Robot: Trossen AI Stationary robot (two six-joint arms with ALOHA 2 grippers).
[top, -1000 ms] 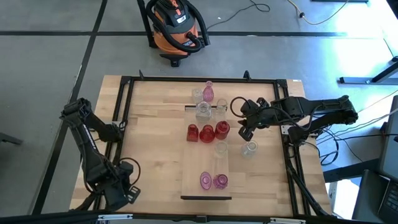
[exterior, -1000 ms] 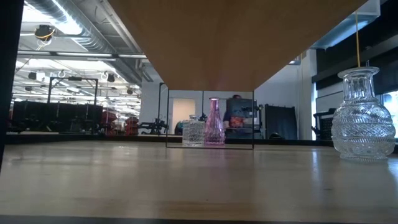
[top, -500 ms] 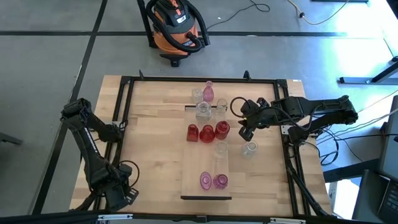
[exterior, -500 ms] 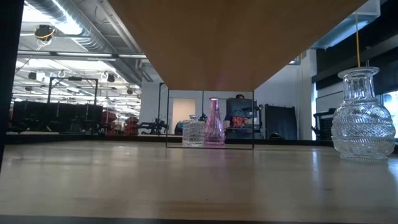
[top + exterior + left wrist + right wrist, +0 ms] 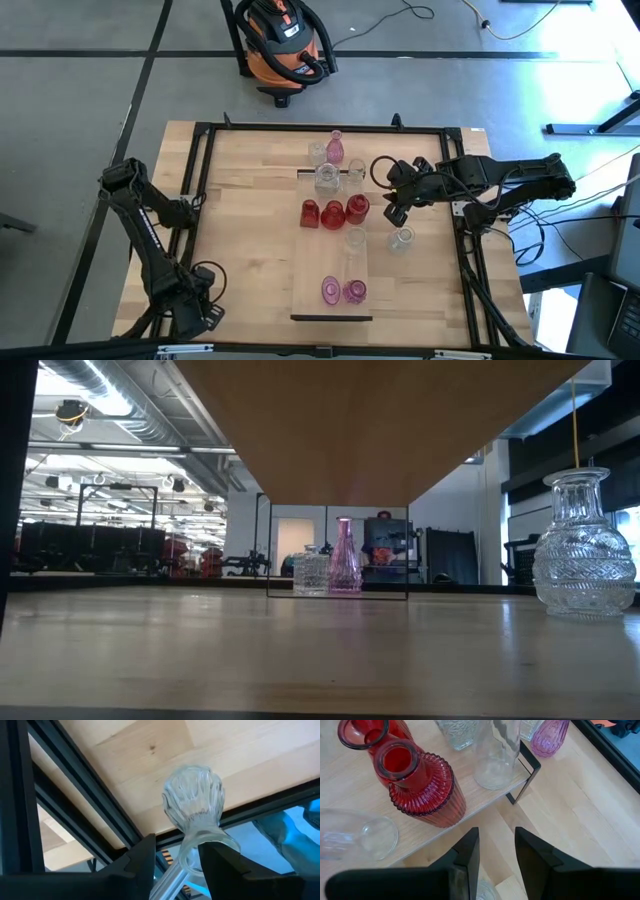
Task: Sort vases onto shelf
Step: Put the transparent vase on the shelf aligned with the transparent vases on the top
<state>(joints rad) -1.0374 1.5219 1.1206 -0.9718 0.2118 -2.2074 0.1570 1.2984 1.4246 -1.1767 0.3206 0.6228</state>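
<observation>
Left gripper (image 5: pixel 175 865) near the worktop's (image 5: pixel 240 230) left front corner, fingers around a clear vase (image 5: pixel 192 802), long axis pointing away. Shelf (image 5: pixel 330 300) lies well to its right, mid-worktop. Right gripper (image 5: pixel 495 865) part open, empty, just beside the shelf's red vase (image 5: pixel 420 785); stray clear vase (image 5: pixel 401 238) nearer it.

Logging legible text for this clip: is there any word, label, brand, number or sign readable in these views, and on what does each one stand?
None can be read.
Shop vacuum, on the floor beyond the table: a pale patch on its dark top may be a label, too small to read.
Vases, shelf and right arm: no markings visible. Left arm: white lettering along its upper link, too small to read.
Room behind the table in the low view: no legible sign.
</observation>
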